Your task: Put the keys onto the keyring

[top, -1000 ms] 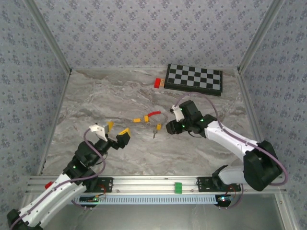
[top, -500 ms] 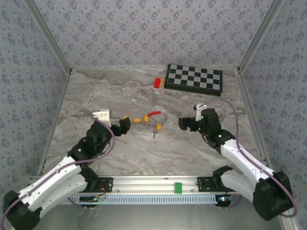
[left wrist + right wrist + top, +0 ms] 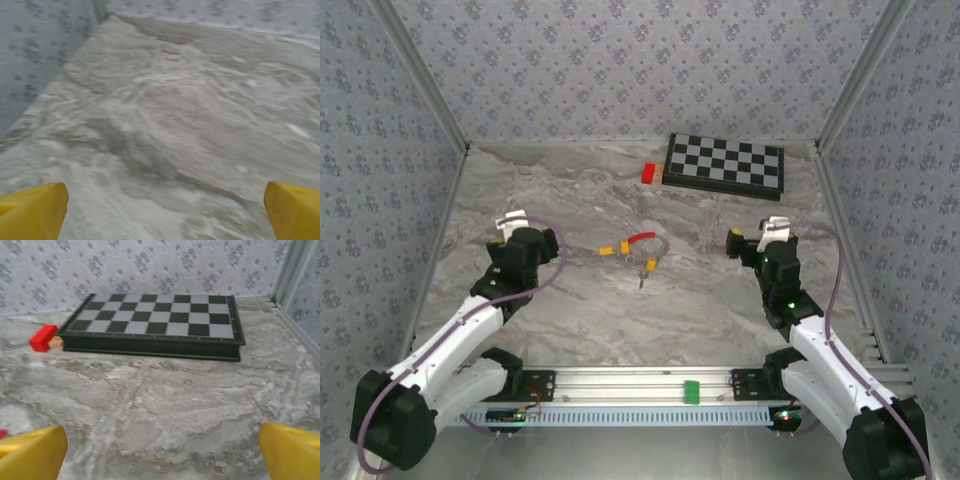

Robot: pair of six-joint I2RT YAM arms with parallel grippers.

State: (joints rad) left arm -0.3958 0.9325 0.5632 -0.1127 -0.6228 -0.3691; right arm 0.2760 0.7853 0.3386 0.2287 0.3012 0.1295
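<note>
Keys [image 3: 624,248] are lying by the keyring [image 3: 642,240], midway between the side edges of the table [image 3: 580,320]; we are seeing the left gripper [image 3: 160,210] and right gripper [image 3: 160,452] spread wide, grasping nothing.

1. The left arm [image 3: 450,340] slanted from its base up toward the worktop's left side.
2. The left pincer [image 3: 508,236] stood wide apart and empty, its yellow pads [image 3: 31,210] at opposite lower corners of the wrist view.
3. The right arm [image 3: 820,345] slanted up the right side.
4. The right pincer [image 3: 744,238] gaped equally wide, gripping nothing, and faced the far wall.
</note>
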